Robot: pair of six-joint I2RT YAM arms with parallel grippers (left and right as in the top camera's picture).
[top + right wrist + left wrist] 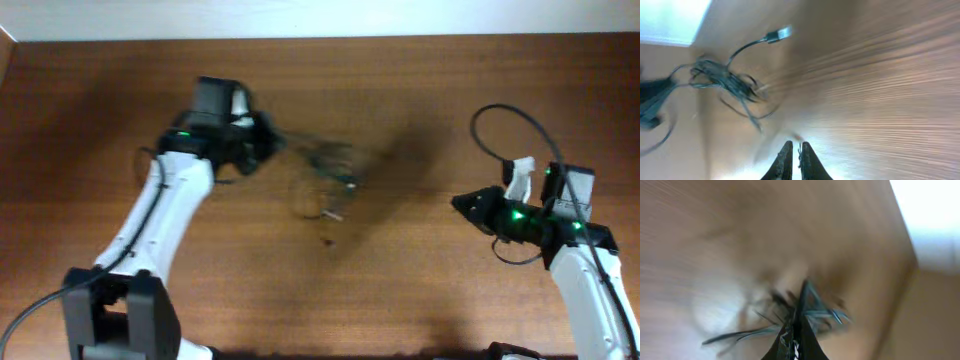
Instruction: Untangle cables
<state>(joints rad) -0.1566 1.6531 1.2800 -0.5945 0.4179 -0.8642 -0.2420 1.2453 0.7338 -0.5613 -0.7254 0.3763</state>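
The cables (328,172) are a blurred bundle of thin black strands hanging above the middle of the table. My left gripper (272,143) is shut on the cables at their left end. In the left wrist view its fingers (790,337) pinch together with strands (816,313) fanning out around them. In the right wrist view the bundle (730,82) shows a knot and one plug end (778,34) sticking up. My right gripper (458,204) is well to the right of the bundle, raised over the wood. It (795,146) looks shut, with only a hairline slit between the fingers, and grips no cable that I can make out.
A small dark speck (327,240) lies on the wooden table (420,300) below the bundle. A thick black arm cable (500,115) loops above the right wrist. A pale wall edge (320,20) runs along the far side.
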